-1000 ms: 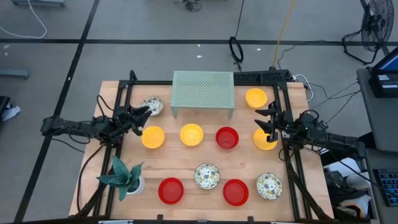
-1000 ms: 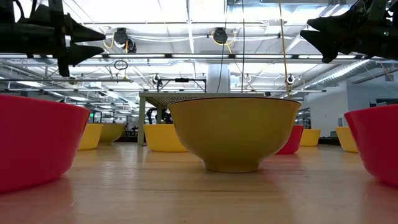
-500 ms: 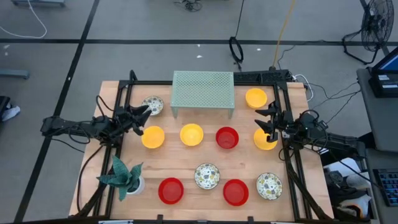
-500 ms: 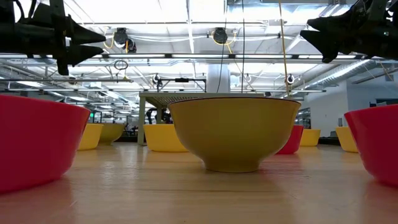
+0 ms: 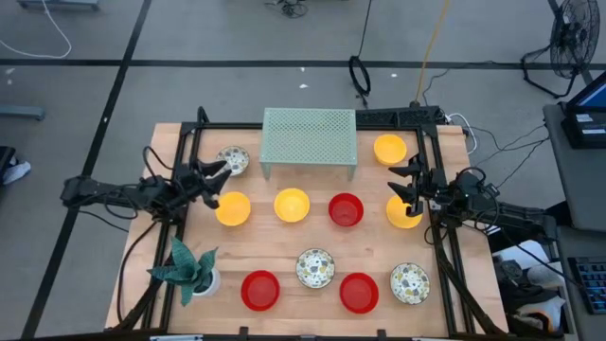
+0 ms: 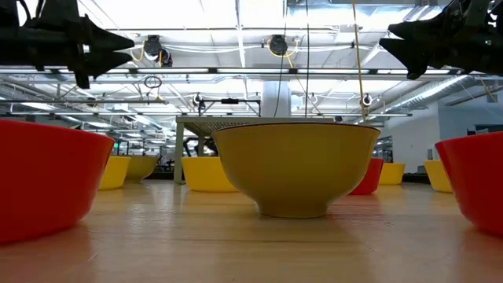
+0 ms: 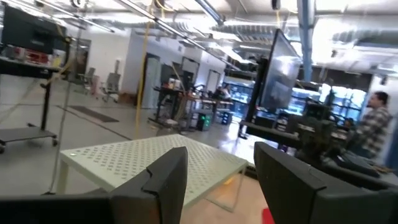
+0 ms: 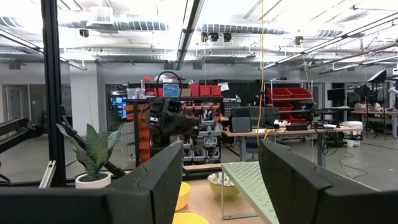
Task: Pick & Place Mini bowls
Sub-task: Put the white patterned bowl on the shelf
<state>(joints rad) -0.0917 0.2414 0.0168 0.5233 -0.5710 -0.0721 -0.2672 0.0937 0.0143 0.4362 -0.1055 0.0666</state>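
Several mini bowls rest on their bases on the wooden table (image 5: 284, 242). The middle row holds yellow bowls (image 5: 233, 208) (image 5: 292, 205) (image 5: 404, 214) and a red one (image 5: 346, 209). A speckled bowl (image 5: 233, 160) and a yellow bowl (image 5: 389, 149) sit at the back. Red (image 5: 260, 290) (image 5: 359, 292) and speckled bowls (image 5: 315, 268) (image 5: 409, 282) sit near the front. My left gripper (image 5: 221, 182) is open and empty above the table, between the back speckled bowl and the leftmost yellow one. My right gripper (image 5: 400, 185) is open and empty, above the rightmost yellow bowl's far edge.
A pale green perforated rack (image 5: 309, 142) stands at the back centre. A plant in a white pot (image 5: 189, 270) stands at the front left. Black frame rails (image 5: 182, 170) (image 5: 434, 189) run along both sides of the table. A person (image 7: 375, 118) stands in the room beyond.
My left gripper has crept slightly toward the table's right, staying open and at the same height. The bowls and my right gripper have kept still.
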